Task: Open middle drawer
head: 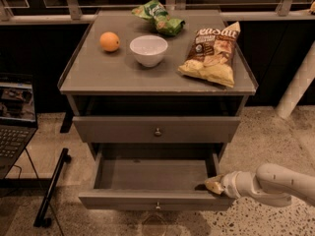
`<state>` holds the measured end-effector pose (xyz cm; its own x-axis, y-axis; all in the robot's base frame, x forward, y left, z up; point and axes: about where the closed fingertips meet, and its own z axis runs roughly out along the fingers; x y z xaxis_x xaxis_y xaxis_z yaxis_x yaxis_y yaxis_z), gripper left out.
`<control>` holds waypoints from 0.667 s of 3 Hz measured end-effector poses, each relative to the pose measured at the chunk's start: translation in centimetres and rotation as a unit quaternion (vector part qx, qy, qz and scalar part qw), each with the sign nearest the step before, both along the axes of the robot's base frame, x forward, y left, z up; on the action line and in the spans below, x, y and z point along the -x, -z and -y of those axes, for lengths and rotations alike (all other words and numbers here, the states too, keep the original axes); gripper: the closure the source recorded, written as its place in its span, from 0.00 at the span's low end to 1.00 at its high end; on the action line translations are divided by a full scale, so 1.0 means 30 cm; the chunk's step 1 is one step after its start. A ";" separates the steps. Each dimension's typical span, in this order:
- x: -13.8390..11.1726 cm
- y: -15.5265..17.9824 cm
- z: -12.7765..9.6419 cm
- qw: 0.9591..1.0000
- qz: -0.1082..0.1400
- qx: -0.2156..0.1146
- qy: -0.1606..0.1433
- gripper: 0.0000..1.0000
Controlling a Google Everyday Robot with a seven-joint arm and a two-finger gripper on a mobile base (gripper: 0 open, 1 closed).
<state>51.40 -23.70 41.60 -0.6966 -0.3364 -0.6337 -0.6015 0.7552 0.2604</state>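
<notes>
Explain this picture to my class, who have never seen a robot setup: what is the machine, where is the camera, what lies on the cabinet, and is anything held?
There is only one picture. It looks down at a grey cabinet from the front, and where the camera is mounted is not recorded. The pale tube entering at the lower right is the robot's arm. It ends in the gripper, the robot's two-finger hand. The gripper sits at the inner right front corner of the middle drawer, which stands pulled out and looks empty. On top of the cabinet lie an orange, a white bowl, a green bag and a chip bag. Nothing loose appears to be held.
</notes>
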 end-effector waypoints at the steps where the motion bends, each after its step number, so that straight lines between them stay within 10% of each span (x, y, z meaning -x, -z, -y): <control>1: 0.076 -0.020 0.004 0.999 0.005 -0.039 -0.005 1.00; 2: 0.154 -0.041 0.011 0.996 0.010 -0.086 -0.012 1.00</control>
